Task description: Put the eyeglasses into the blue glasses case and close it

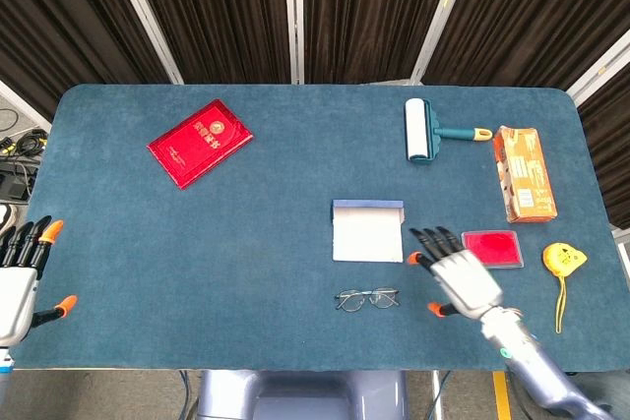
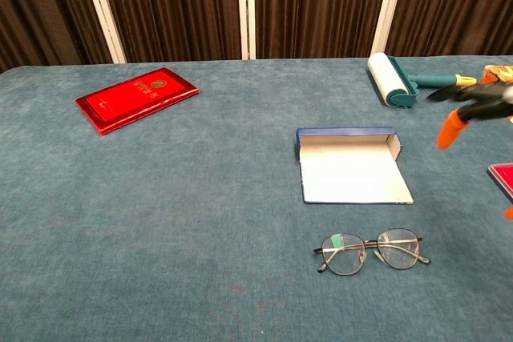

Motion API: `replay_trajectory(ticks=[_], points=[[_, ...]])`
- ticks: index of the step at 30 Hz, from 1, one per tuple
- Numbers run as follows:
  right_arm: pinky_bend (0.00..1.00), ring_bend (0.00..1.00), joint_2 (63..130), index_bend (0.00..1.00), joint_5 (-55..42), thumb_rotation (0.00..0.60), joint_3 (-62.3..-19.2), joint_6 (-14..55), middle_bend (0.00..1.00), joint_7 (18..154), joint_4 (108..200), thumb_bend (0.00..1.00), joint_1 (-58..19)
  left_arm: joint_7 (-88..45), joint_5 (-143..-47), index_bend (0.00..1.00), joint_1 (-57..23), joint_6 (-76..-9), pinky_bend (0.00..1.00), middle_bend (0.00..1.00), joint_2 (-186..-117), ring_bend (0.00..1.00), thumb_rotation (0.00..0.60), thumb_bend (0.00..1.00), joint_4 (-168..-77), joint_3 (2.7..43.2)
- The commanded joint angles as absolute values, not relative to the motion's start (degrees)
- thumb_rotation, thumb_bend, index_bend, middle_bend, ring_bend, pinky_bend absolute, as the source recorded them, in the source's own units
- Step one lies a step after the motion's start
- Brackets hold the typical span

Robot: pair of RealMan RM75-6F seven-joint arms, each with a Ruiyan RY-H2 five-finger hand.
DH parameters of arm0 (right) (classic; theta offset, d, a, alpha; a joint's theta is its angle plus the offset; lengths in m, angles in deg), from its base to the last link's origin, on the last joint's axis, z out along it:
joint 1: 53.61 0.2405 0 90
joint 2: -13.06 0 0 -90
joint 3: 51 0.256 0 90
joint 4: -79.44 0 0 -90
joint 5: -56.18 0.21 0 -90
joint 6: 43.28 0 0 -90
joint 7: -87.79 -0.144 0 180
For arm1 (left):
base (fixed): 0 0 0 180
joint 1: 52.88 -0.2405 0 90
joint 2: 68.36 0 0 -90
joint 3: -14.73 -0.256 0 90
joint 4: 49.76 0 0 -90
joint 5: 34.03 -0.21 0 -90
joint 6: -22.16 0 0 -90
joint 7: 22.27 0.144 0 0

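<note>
Our right hand (image 1: pixel 461 280) hangs over the tabletop (image 1: pixel 246 233) with its fingers spread apart and nothing in them. It is near the front edge, just right of the glasses (image 1: pixel 367 298) and just left of a flat red box (image 1: pixel 491 249). Our left hand (image 1: pixel 22 272) waits at the far left edge, its fingers over the blue cloth. Its fingers are apart too, and it holds nothing.

The glasses lie flat, near us and to the left of our right hand. Their long side runs left to right. The blue glasses case (image 1: pixel 367 230) lies open just behind them, a little farther from us. Its white inside faces up, and its long side also runs left to right. The right hand is much nearer to both things than the left hand, so we think the right hand should reach left to pick up the glasses.

In the chest view we see only some dark fingers with orange tips at the right edge; the rest of the right hand is cut off. The left hand does not show there at all. The arms of the glasses are folded.

Farther away lie a red book (image 1: pixel 200 142), a lint roller (image 1: pixel 421 131), an orange box (image 1: pixel 523 172) and a yellow tape measure (image 1: pixel 564 261).
</note>
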State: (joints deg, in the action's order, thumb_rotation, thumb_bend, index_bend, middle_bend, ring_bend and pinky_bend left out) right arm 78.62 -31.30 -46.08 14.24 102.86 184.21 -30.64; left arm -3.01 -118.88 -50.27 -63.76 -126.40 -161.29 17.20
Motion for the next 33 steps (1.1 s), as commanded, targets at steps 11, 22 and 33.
replay_trajectory(ticks=[11,22,33], points=[[0.0,0.0,87.5,0.38,-17.0,0.6,-46.0,6.3,0.0,119.4,183.6,0.2,-23.4,-1.8,-116.0,0.0,-49.1,-62.4,0.0,0.0,-127.3,0.0,0.6,0.0,-160.6,17.9],[0.0,0.0,94.1,0.42,-8.8,0.6,-47.2,5.9,0.0,127.2,181.3,0.22,-19.1,-0.9,-114.4,0.0,-48.2,-61.4,0.0,0.0,-127.9,0.0,0.6,0.0,-160.2,18.1],[0.0,0.0,98.4,0.44,-6.7,0.6,-48.5,8.2,0.0,129.2,179.4,0.22,-17.0,-1.1,-113.8,0.0,-47.9,-61.6,0.0,0.0,-127.9,0.0,0.6,0.0,-160.1,18.1]])
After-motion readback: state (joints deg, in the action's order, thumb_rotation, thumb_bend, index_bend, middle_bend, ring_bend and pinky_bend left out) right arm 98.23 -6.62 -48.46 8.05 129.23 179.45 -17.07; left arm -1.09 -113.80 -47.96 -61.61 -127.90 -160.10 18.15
